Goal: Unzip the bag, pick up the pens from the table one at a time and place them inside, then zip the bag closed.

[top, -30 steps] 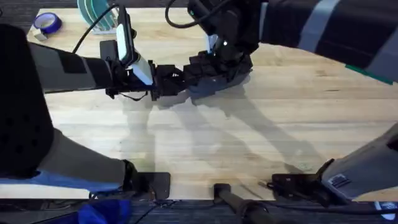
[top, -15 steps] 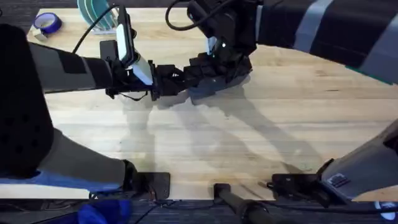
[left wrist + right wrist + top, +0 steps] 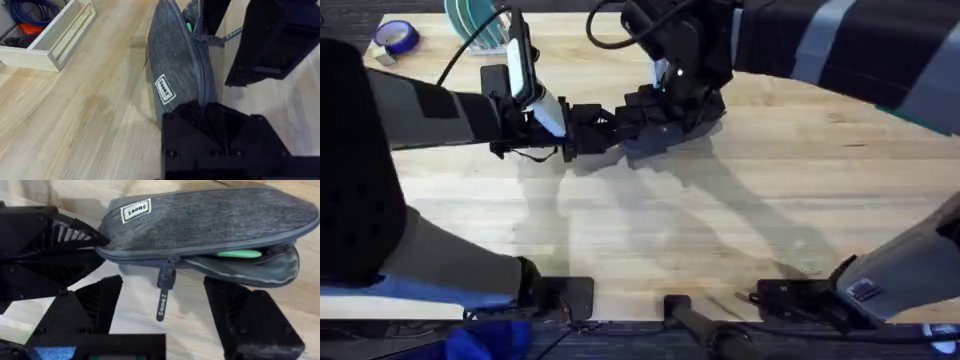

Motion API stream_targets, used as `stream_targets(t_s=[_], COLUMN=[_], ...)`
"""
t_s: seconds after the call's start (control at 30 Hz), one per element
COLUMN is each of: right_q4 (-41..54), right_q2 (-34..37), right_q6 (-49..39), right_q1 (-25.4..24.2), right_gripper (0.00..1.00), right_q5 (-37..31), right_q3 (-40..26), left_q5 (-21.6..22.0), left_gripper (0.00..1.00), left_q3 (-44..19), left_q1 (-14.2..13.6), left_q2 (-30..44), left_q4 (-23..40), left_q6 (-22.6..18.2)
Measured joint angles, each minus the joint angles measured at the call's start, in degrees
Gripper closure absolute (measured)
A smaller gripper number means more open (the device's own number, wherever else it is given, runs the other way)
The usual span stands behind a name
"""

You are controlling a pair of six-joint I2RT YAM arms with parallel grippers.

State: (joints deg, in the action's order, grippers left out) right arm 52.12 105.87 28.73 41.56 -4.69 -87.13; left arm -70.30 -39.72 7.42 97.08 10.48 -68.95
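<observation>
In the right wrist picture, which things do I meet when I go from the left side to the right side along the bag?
Left gripper clamping the bag's end → white label on the bag → zipper pull tab hanging down → green pen inside the open part.

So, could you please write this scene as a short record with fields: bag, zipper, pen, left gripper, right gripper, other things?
bag: grey pouch lying on the wooden table, white label on its side
zipper: partly open, pull tab hanging beside the closed part
pen: green pen inside the open part of the pouch
left gripper: clamped on one end of the pouch
right gripper: open, fingers either side of the pull tab
other things: white tray box, roll of blue tape
</observation>
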Motion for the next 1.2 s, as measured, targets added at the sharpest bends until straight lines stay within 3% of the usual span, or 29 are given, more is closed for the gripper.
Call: stream_targets(t_s=[1.2], right_q4=[0.2], right_q2=[0.0], right_q6=[0.0], right_q1=[0.0], right_gripper=[0.046], right_q5=[0.0], right_q3=[-0.6], left_q5=[0.0], left_gripper=[0.959], left_q3=[0.0], left_q1=[0.0], left_q2=[0.0], left_q4=[0.0], left_q6=[0.0])
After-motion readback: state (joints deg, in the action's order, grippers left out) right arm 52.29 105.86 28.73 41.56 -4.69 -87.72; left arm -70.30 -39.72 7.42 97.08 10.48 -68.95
